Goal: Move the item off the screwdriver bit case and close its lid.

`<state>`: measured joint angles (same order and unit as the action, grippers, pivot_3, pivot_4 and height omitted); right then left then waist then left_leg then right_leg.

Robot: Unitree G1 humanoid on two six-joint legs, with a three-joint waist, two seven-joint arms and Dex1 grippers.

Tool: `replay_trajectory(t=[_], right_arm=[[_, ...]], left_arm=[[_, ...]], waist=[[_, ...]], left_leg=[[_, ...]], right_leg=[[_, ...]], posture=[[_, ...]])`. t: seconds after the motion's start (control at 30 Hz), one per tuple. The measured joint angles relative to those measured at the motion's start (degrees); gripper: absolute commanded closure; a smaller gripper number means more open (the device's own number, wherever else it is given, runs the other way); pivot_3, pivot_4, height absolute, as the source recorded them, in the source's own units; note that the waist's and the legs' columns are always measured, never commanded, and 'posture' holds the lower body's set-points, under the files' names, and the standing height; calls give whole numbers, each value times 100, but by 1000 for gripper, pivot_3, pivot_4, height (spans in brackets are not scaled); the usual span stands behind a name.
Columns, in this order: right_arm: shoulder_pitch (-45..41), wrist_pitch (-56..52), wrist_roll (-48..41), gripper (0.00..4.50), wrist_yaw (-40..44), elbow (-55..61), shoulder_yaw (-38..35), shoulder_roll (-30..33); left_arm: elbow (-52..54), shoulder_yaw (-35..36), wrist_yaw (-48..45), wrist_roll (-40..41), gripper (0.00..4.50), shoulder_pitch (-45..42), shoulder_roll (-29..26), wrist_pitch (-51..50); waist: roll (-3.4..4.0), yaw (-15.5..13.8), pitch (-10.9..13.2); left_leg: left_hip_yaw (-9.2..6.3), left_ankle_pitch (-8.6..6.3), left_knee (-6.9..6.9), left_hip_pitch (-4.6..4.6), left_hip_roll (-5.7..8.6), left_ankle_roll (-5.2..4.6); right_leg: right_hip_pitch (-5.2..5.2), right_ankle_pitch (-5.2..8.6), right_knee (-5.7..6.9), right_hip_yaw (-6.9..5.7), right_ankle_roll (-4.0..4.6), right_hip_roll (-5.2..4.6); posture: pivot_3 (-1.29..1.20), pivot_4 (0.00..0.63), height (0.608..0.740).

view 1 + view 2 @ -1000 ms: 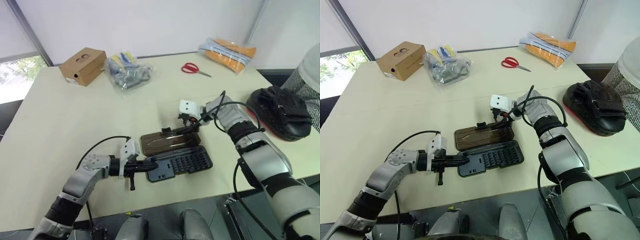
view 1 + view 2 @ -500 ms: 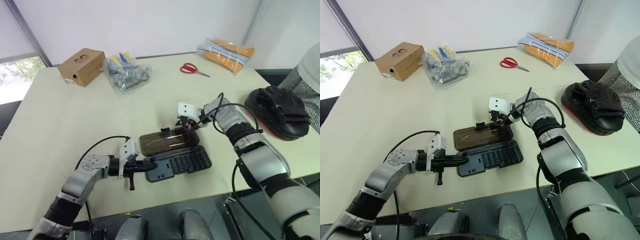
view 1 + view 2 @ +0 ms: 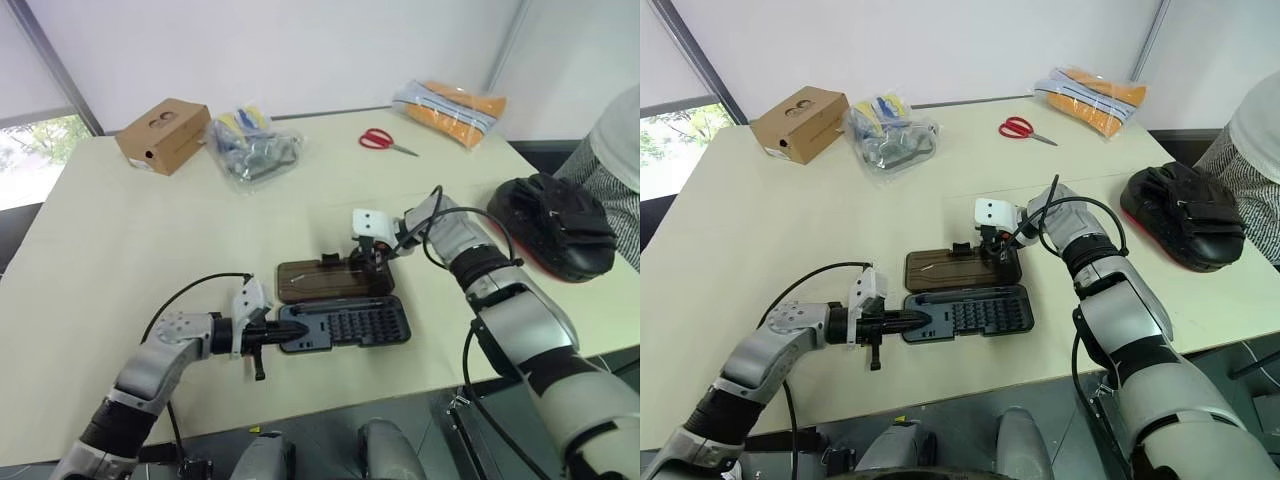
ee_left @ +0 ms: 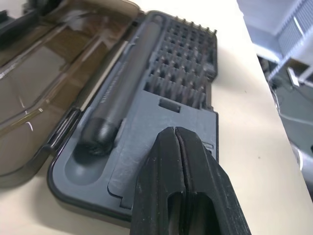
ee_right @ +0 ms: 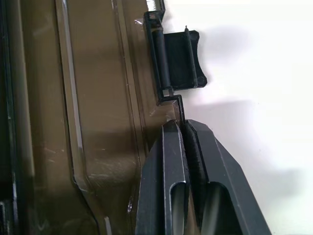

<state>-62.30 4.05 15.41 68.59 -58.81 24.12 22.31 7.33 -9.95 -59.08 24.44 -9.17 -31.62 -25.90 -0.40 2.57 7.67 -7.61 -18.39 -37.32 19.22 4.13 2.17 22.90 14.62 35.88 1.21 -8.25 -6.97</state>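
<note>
From the head views, the case (image 3: 968, 313) lies open on the table (image 3: 790, 220) with its long axis left to right, its lid (image 3: 960, 268) flat on the far side and the mitt (image 3: 1185, 215) well apart to the right. In the left wrist view the left tool (image 4: 176, 139) is shut and empty, pressing the tray's left end. In the right wrist view the right tool (image 5: 183, 134) is pinched shut on the lid's far edge beside the latch (image 5: 178, 58), so it is the nearer arm for swinging the lid over.

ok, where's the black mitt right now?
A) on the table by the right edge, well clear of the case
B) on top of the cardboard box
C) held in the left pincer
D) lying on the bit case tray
A: the black mitt lies on the table near its right edge, apart from the screwdriver bit case, which lies open with its lid flat on the table.
</note>
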Motion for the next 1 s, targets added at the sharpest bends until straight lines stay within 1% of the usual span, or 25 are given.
replay_trajectory(t=[0.17,0.33,0.47,0.53,0.6,0.77,1.0], right_arm=[[229,289,207,4472,-131,648,129,171],[619,246,386,4472,-261,1627,150,420],[908,198,554,4472,-376,2398,185,599],[994,196,676,4472,-449,2723,234,681],[1060,200,804,4472,-555,2975,258,739],[1248,148,1047,4472,-764,3616,277,862],[1398,-151,1206,4472,-808,4405,259,998]], left_arm=[[7,427,65,558,4500,-98,10,-654],[-63,1150,168,1319,4500,-714,6,-1340],[-497,1616,336,1728,4500,-1193,95,-1657],[-837,1787,479,1755,4500,-1451,168,-1706],[-1167,1870,618,1741,4500,-1691,204,-1696],[-1731,1869,682,1591,4500,-1953,252,-1534],[-2299,1865,681,1314,4500,-2162,271,-1251]], waist=[[6,-2,6],[14,-15,26],[19,-8,36],[15,-6,39],[10,-6,41],[6,-12,54],[-6,-21,82]], left_leg=[[-1,2,1,20,1,4],[-2,4,8,31,2,8],[-5,21,23,50,3,39],[-5,25,18,83,4,46],[-3,35,5,135,7,64],[-4,37,9,139,8,68],[-4,37,9,148,9,68]], right_leg=[[30,0,5,8,0,4],[42,0,2,7,0,4],[69,-1,-8,7,0,4],[98,-1,-10,7,-1,4],[151,-6,0,9,3,2],[157,-6,4,8,4,2],[164,-6,3,7,4,2]], posture=[[0,150,740],[0,150,740],[0,150,740],[0,150,740],[0,150,740],[0,150,740],[0,150,740]])
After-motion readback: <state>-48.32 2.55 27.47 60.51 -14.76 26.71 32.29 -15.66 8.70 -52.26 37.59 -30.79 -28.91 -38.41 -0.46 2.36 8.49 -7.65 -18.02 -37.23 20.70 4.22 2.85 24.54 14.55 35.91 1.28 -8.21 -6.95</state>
